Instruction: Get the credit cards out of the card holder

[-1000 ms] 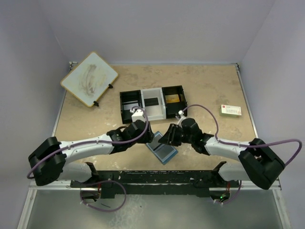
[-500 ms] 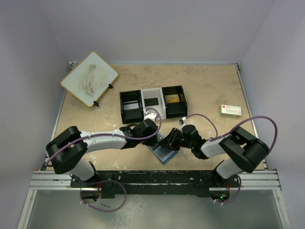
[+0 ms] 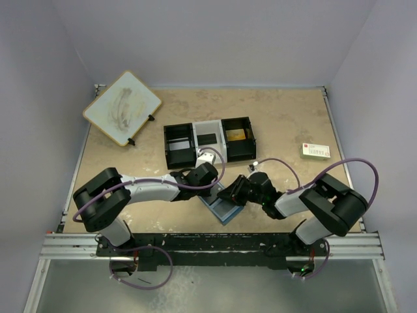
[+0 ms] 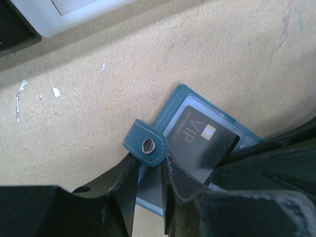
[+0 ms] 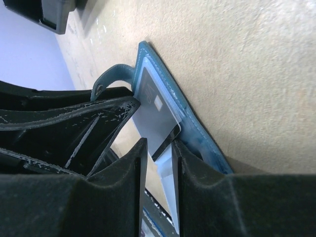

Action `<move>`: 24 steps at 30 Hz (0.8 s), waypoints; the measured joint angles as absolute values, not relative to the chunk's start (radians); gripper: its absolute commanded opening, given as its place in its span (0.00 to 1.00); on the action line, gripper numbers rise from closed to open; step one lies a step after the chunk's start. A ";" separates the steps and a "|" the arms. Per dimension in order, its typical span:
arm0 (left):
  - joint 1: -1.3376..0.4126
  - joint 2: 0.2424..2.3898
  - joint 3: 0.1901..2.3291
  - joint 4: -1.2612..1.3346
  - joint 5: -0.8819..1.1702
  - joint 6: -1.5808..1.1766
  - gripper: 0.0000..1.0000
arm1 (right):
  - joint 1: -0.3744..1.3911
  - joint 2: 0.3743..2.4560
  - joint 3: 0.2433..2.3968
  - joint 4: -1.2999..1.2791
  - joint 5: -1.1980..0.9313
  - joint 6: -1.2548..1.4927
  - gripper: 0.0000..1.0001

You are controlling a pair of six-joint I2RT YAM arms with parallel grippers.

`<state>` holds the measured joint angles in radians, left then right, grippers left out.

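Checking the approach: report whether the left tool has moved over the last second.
Yes. The left tool has moved down, closer to the card holder.

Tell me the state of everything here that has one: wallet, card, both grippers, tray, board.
left gripper: narrow around the snap tab, grip unclear.
right gripper: narrow around the dark card corner, grip unclear.
card holder: open, flat on the table.
dark card: lying in the holder.
snap tab: unfastened.
tray: yellow item in right compartment.
whiteboard: smudged.
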<state>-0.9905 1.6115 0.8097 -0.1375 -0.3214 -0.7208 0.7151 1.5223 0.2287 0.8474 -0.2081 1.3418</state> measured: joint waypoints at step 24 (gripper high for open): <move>-0.988 1.607 0.793 -0.121 -0.349 -0.786 0.13 | 0.712 1.456 0.221 0.812 -0.201 1.280 0.00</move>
<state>-0.9882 1.6070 0.7933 -0.1211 -0.3492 -0.7860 0.7124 1.4563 0.2214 0.8120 -0.2008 1.2804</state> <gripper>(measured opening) 0.138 0.005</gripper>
